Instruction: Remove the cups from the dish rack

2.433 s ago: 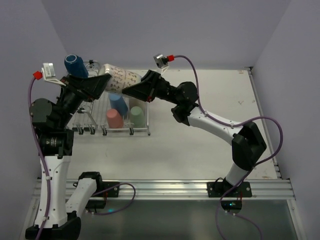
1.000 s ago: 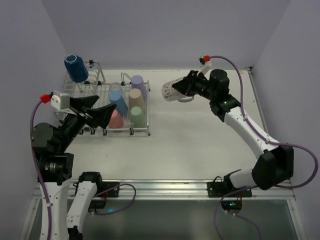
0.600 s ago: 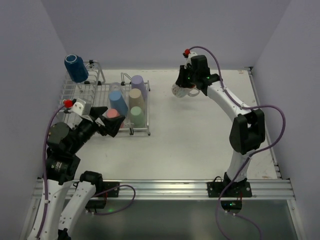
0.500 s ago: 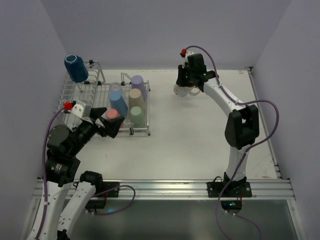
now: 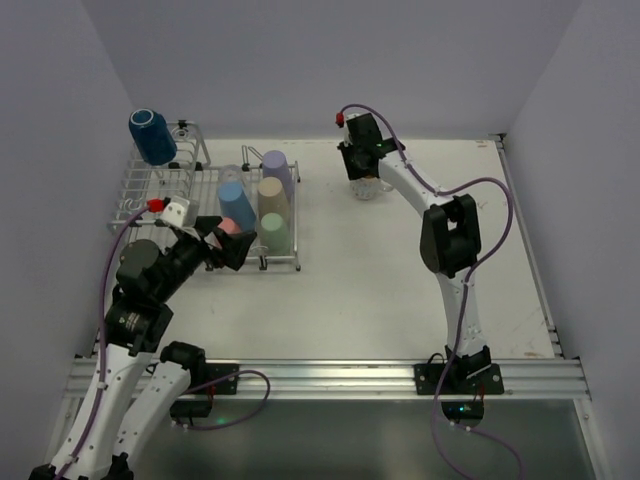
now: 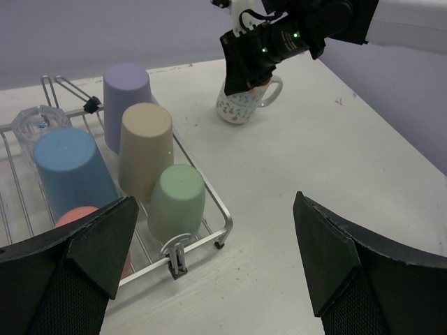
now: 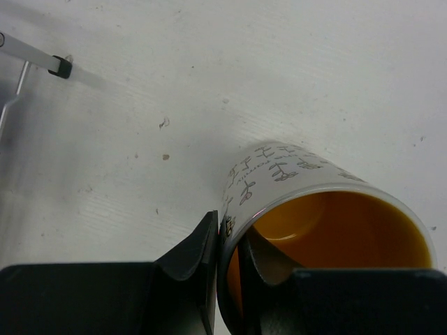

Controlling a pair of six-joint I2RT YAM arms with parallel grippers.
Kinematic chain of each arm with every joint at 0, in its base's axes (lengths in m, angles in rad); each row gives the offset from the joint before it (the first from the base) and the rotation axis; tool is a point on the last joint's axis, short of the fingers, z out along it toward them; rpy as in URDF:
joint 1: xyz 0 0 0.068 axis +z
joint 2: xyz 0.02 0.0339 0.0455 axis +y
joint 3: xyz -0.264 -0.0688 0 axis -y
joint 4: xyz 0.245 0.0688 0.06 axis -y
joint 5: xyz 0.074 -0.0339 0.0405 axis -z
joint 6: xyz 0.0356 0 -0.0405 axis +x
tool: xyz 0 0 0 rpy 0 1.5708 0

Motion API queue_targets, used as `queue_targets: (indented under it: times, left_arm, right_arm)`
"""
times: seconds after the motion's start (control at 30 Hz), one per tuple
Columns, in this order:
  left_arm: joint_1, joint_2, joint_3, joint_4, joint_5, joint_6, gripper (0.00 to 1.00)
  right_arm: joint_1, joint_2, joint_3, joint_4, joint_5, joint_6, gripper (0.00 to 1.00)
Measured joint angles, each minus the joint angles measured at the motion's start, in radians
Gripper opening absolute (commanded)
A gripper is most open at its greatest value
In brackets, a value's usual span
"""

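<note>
My right gripper [image 5: 361,168] is shut on the rim of the white speckled orange-lined mug [image 5: 369,187], one finger inside and one outside [image 7: 225,237]. The mug [image 7: 300,178] stands upright on the table, right of the dish rack [image 5: 140,192], and also shows in the left wrist view [image 6: 244,105]. My left gripper [image 5: 232,246] is open and empty, hovering over the rack's front right corner [image 6: 209,279]. In the rack stand upside-down blue [image 6: 70,171], lilac [image 6: 126,91], beige [image 6: 145,157], mint [image 6: 178,202] and pink [image 6: 84,216] cups. A dark blue mug [image 5: 152,135] sits on the basket end.
A clear glass [image 6: 38,122] stands in the rack behind the blue cup. The rack's wire rim [image 6: 209,234] lies well below my left fingers. The table's right edge [image 5: 520,230] and grey walls bound the space.
My right arm carried the speckled mug from above the rack to the far middle of the table and lowered it. My left arm drew back and down to the rack's front.
</note>
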Motion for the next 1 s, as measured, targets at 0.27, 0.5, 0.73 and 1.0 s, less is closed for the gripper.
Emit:
queue_targets:
  times: [0.27, 0.5, 0.73, 1.0]
  left_arm:
    - [-0.002, 0.019, -0.002, 0.021, -0.046, 0.0, 1.0]
    - [-0.004, 0.063, 0.008, 0.012, -0.124, -0.002, 1.0]
    - [-0.005, 0.089, 0.051, -0.001, -0.18, -0.014, 1.0]
    - [-0.005, 0.202, 0.235, -0.042, -0.298, -0.031, 1.0]
  right_arm:
    - [0.013, 0.011, -0.002, 0.003, 0.024, -0.016, 0.0]
    - [0.013, 0.011, -0.018, 0.017, 0.02, -0.02, 0.01]
    - [0.013, 0.011, -0.036, 0.029, 0.013, -0.035, 0.38]
    - [0.011, -0.066, -0.061, 0.058, 0.011, -0.045, 0.87]
